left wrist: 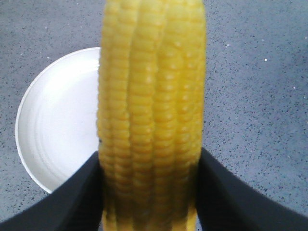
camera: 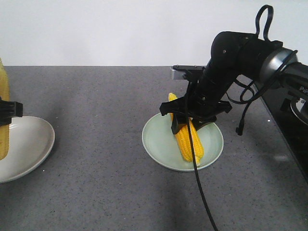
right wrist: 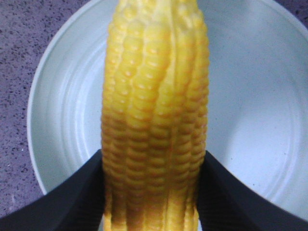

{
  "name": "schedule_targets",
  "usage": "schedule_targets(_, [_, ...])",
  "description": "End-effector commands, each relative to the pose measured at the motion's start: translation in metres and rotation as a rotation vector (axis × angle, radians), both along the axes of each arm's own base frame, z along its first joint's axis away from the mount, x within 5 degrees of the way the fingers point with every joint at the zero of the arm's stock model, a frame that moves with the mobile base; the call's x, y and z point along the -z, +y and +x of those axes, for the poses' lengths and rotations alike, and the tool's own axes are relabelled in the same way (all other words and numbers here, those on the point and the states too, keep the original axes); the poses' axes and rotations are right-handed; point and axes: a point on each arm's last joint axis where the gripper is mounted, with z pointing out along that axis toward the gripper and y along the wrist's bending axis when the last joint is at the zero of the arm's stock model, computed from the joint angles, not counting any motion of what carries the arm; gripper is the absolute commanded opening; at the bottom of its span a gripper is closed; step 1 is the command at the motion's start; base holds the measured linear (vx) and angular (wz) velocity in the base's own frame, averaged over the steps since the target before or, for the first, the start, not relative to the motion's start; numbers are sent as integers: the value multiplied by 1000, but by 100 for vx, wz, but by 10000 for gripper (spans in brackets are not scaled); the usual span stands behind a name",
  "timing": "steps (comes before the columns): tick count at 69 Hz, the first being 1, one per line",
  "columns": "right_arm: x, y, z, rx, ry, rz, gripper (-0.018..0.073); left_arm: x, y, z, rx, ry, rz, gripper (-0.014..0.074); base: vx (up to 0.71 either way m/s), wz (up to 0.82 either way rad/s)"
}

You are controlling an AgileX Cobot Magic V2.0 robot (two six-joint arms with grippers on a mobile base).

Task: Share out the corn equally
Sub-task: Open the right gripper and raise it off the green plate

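Yellow cobs fill both my tools: right tool (camera: pixel 192 117) clamps corn (camera: pixel 188 139) onto the green plate (camera: pixel 159 144), while left tool (left wrist: pixel 151 192) grips another cob (left wrist: pixel 151 110) over the white plate (left wrist: pixel 57 120), one apiece.

Right arm (camera: pixel 240 53): matte black housings with rounded joint covers; one polished silver-grey collar band at the 3 o'clock side of the elbow section. A small grey rectangular module sits at the wrist, at 9 o'clock from the joint. Black cables loop above the arm at 12 o'clock and hang loose at 6 o'clock. Right end effector (camera: pixel 192 118): black, angular fingers. Left end effector (camera: pixel 10 109): black ribbed finger only, at frame edge. Wrist views show smooth black wedge-shaped fingers (right wrist: pixel 72 197).
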Motion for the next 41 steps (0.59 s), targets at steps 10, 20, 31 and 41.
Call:
schedule_targets(10, [-21,1,2,-9,-90,36,330,-15,1,-1,0,-92,-16,133,0,0])
schedule_targets(20, [-22,2,2,-38,-106,39,442,-15,1,-1,0,-92,-16,133,0,0])
schedule_targets(31, [-22,2,4,-34,-125,41,549,-15,1,-1,0,-92,-16,133,0,0])
schedule_targets(41, [-23,2,6,-33,-143,40,578,-15,1,-1,0,-92,-16,133,0,0])
